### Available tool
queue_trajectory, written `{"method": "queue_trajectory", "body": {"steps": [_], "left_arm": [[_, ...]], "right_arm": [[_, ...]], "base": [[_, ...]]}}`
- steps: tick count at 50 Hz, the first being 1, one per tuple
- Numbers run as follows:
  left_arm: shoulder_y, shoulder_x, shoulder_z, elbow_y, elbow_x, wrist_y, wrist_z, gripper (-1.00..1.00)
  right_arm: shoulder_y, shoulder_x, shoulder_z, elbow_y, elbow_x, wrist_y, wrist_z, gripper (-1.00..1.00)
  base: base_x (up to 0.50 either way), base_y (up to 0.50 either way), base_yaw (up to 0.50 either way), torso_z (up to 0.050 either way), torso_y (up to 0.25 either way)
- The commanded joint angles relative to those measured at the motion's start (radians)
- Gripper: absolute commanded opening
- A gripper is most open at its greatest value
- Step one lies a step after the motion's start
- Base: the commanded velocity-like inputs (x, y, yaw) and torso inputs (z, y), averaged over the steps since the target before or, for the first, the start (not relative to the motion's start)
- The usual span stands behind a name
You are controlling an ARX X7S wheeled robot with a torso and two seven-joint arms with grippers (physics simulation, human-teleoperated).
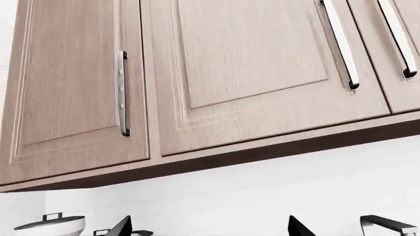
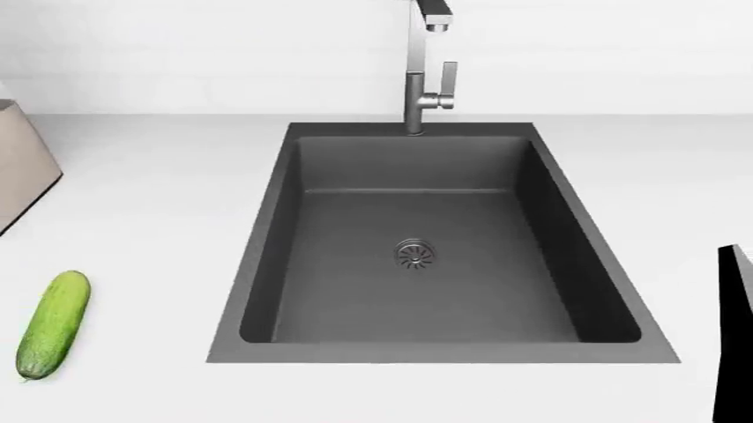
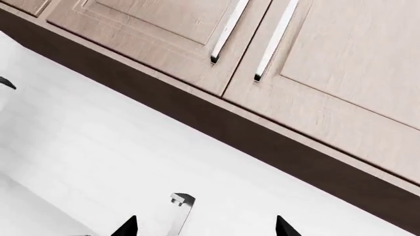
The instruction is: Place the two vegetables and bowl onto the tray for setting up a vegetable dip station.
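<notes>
In the head view, the green cucumber [image 2: 53, 324] lies on the white counter at the far left, near the front edge. The carrot, the bowl and the tray are out of view. In the left wrist view, my left gripper [image 1: 210, 229] is open, its two black fingertips [image 1: 123, 227] wide apart with only the white wall between them. In the right wrist view, my right gripper [image 3: 206, 229] is also open and empty, raised and facing the wall and upper cabinets. Neither gripper is near the cucumber.
A dark grey sink [image 2: 264, 256] fills the middle of the counter, with a steel faucet [image 2: 419, 79] behind it. A beige block [image 2: 18, 172] stands at the far left. A black part [image 2: 735, 339] shows at the right edge. Wooden upper cabinets [image 1: 249, 64] hang overhead. A lidded pot [image 1: 54, 224] sits low in the left wrist view.
</notes>
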Motion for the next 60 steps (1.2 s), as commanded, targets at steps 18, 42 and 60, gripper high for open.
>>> {"method": "queue_trajectory", "body": {"steps": [18, 42, 60], "left_arm": [[0.032, 0.0, -0.028, 0.0, 0.003, -0.003, 0.0, 1.0], [0.056, 0.0, -0.05, 0.0, 0.001, 0.003, 0.0, 1.0], [0.07, 0.0, -0.07, 0.0, -0.003, 0.0, 0.0, 1.0]], "right_arm": [[-0.038, -0.057, 0.016, 0.0, 0.014, 0.056, 0.0, 1.0], [-0.076, -0.219, -0.203, 0.0, -0.169, 0.088, 0.0, 1.0], [0.279, -0.083, -1.01, 0.0, -0.335, -0.456, 0.0, 1.0]], "base": [[0.0, 0.28, 0.0, 0.0, 0.0], [0.0, 0.48, 0.0, 0.0, 0.0], [0.16, 0.01, 0.0, 0.0, 0.0]]}}
